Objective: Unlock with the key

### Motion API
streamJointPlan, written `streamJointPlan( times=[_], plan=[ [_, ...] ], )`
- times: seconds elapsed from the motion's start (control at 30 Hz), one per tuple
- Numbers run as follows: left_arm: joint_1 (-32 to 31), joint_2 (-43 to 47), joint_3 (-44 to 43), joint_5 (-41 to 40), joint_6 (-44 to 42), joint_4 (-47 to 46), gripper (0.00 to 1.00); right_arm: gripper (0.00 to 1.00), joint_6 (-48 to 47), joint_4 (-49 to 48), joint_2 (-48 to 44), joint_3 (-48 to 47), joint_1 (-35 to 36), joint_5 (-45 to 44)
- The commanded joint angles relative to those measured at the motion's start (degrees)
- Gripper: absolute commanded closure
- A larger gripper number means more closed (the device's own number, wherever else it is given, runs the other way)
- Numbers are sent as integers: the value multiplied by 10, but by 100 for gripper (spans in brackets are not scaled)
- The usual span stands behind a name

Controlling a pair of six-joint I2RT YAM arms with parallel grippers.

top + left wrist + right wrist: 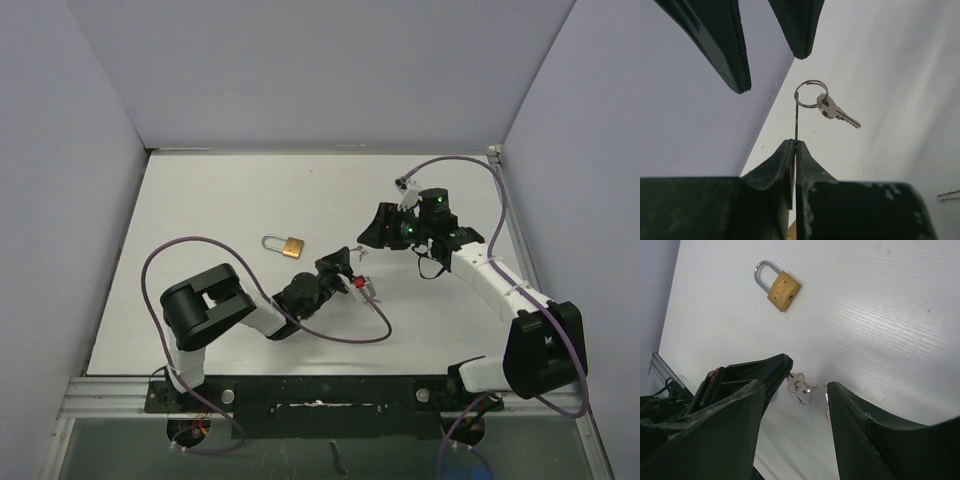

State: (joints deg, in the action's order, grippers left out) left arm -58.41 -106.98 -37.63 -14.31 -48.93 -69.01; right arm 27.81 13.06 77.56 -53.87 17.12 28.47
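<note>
Two fingers of the left gripper point(795, 146) are pressed together on a thin silver key point(796, 120), so its wire ring point(811, 94) and a second silver key point(838, 113) stick out free, probably for a handover. The right gripper point(809, 374) waits just beside them, partly open. The loose second key may disturb its grip. The brass padlock with a steel shackle point(779, 287) lies well apart on the white table point(230, 200).

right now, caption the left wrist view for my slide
Left pincer grips a thin silver metal blade carrying a round wire ring and dangling silver key
</note>
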Motion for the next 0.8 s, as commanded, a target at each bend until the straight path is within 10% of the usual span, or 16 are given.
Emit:
streamJointPlan(
  times=[0.0,0.77],
  plan=[
    [-12,-41,-13,-49,-106,-136,100,46,27,-36,-13,7,-13,32],
    [-52,-70,-63,-83,-287,-177,100,48,75,-102,-24,44,-100,142]
  ],
)
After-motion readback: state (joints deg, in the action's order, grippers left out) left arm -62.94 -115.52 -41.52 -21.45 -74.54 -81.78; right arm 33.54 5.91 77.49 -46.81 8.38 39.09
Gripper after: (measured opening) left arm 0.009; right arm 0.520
